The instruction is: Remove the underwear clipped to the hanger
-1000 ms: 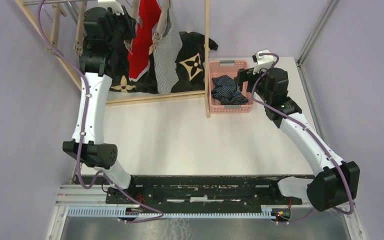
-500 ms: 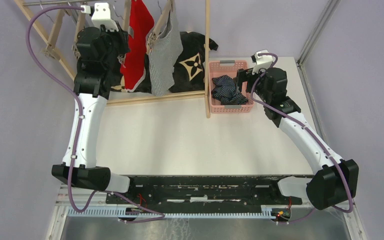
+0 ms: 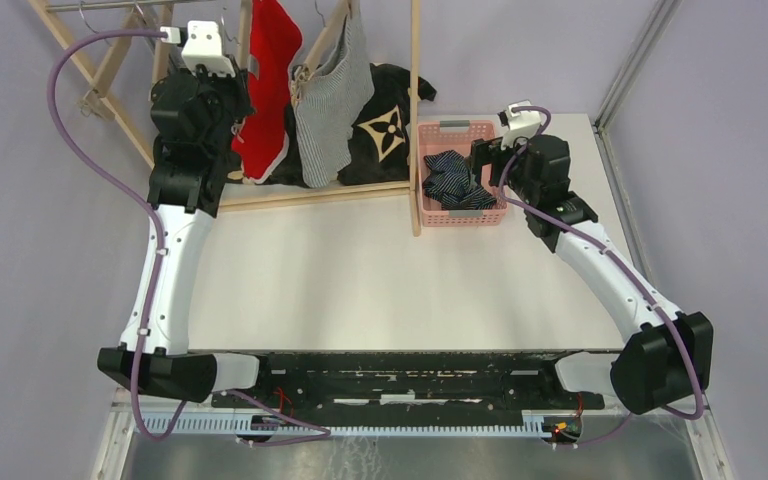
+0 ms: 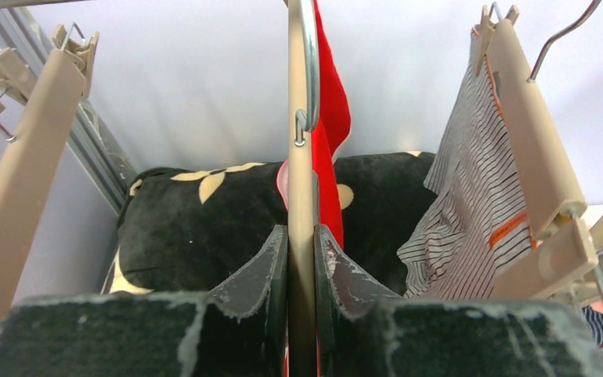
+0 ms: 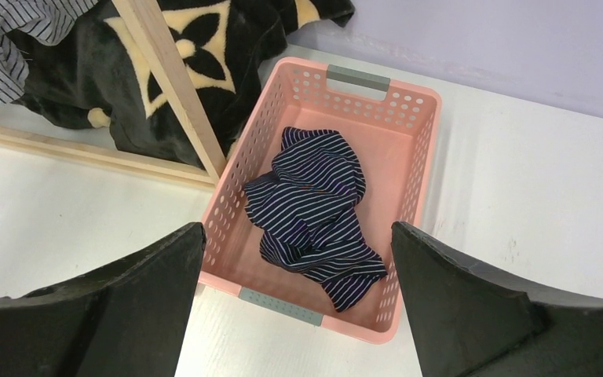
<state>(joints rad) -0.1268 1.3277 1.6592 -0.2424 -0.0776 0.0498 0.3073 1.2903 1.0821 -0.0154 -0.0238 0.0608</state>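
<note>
Left gripper [image 4: 301,236] is raised to the clothes rack at the far left of the table [image 3: 360,280], and its two fingers are pressed together on the bar of a beige hanger [image 4: 301,181], pinching it just below the metal hook. Red shorts [image 4: 331,118] hang straight down right behind that bar; the wrist view does not show the clip that holds them. Just to the right, grey striped shorts [image 4: 463,196] hang from a second hanger [image 4: 530,133], whose beige clip bites the cloth at an orange tag. Both garments dangle in front of a black cushion [image 4: 196,228] with beige flower marks, which lies on the table inside the wooden rack [image 3: 415,100]. Right gripper [image 5: 294,232] hovers over a pink basket [image 5: 422,149] at the far right side of the table, just beside the rack's upright post. Its fingers are spread wide with nothing between them. Navy striped shorts [image 5: 314,208] lie crumpled on the basket floor, directly below the gap between those fingers and apart from them. From above, the left arm reaches up and far forward, while the right arm bends inward toward the basket.
</note>
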